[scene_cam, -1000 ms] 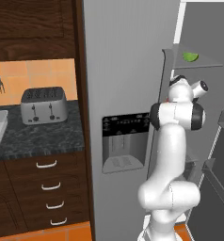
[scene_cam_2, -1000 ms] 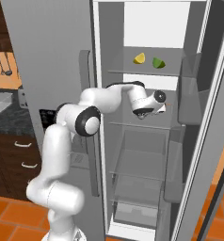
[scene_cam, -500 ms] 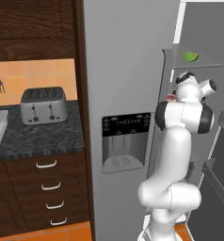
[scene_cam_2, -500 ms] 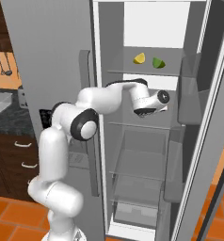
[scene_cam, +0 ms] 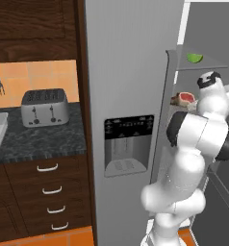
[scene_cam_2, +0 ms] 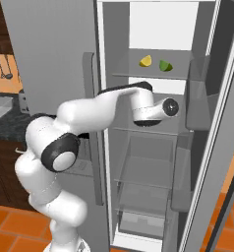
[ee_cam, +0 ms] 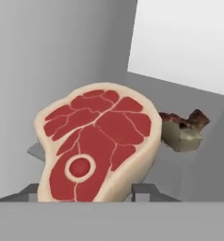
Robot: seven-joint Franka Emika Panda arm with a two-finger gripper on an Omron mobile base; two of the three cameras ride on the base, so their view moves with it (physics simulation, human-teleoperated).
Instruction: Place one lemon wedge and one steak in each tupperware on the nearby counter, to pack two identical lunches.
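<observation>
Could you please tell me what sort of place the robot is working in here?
It looks like a home-style kitchen, rendered in simulation. An open refrigerator holds a steak, a lemon wedge and a lime wedge, and a toaster stands on a dark speckled counter above wooden drawers.

The robot arm is less deep in the open fridge than a second ago, its elbow swung away from the shelves. The pincer (ee_cam: 99,197) has narrowed from fully wide to about half open, and now sits at either side of a steak (ee_cam: 97,143), with a second steak piece (ee_cam: 182,129) just beyond it.
</observation>
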